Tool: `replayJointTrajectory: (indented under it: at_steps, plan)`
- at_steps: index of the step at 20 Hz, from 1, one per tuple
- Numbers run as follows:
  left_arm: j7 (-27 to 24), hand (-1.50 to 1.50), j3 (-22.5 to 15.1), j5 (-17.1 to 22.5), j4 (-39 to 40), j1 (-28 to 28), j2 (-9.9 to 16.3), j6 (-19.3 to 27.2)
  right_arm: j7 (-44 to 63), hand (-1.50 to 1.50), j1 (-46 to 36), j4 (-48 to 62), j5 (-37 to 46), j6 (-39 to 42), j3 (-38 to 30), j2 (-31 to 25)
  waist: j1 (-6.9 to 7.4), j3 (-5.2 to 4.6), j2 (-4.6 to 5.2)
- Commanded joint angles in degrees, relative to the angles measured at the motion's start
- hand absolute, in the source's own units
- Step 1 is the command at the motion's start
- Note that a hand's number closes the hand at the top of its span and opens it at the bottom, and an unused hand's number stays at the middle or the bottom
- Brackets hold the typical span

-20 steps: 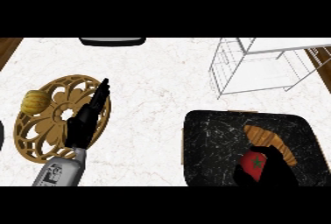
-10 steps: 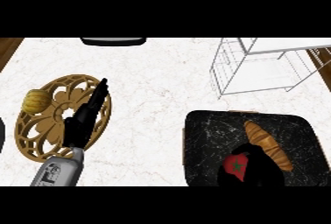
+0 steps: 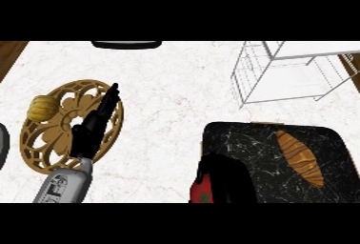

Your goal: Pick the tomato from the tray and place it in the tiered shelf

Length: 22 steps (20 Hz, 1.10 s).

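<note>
In right hand, at tray's left edge: tomato point(image 3: 203, 194)

The tray point(image 3: 330, 143) sits at the counter's point(image 3: 183, 95) right, the tiered shelf point(image 3: 288, 71) behind it, a trivet point(image 3: 49, 138) at the left.

The bench point(image 3: 175, 86) looks like smooth white marble with faint reddish veins, edged by brown wood point(image 3: 10, 52). The tray point(image 3: 267, 143) is black stone-like, veined white, slightly glossy. The tiered shelf point(image 3: 281, 71) is thin white wire. The trivet point(image 3: 53, 138) appears as golden-brown carved wood, matt. The croissant point(image 3: 301, 159) has a ridged, baked brown crust. The tomato point(image 3: 202, 194) is smooth red. Both hands are matt black; the left forearm point(image 3: 63, 186) is grey metal.
</note>
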Motion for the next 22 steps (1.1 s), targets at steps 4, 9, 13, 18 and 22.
replayJointTrajectory:
  at_steps: [4, 9, 13, 18, 22]
  plan:
    - [-0.86, 0.0, 1.64, 0.18, 2.51, -1.5, -0.27, -0.18, 2.02, 1.5, -3.46, -11.62, -5.71, -10.85, 5.51, 0.29, -1.1, 0.02, -0.2]
    - [-0.35, 0.0, 0.5, -0.89, -2.42, 3.26, -0.75, 0.13, 6.47, 1.5, -8.84, -21.86, -3.69, -3.31, -0.04, 0.29, -0.81, 0.02, -0.22]
    - [-0.82, 0.0, 1.43, -1.65, 0.39, 1.16, -1.15, 0.27, 15.03, 1.5, -14.1, -26.48, 1.54, -1.0, -0.18, 0.29, -1.19, -0.02, -0.26]
    - [1.03, 0.0, 1.83, -1.5, -1.37, 1.15, -0.6, -0.8, 16.99, 1.5, -22.08, -27.54, 5.12, 5.98, -7.05, 0.28, -1.06, -0.02, -0.21]
    - [0.5, 0.0, -0.98, -3.41, -5.22, 5.38, -2.06, 0.34, 19.34, 1.5, -31.29, -25.65, 3.57, 8.03, -15.43, 0.28, -0.53, -0.03, -0.29]
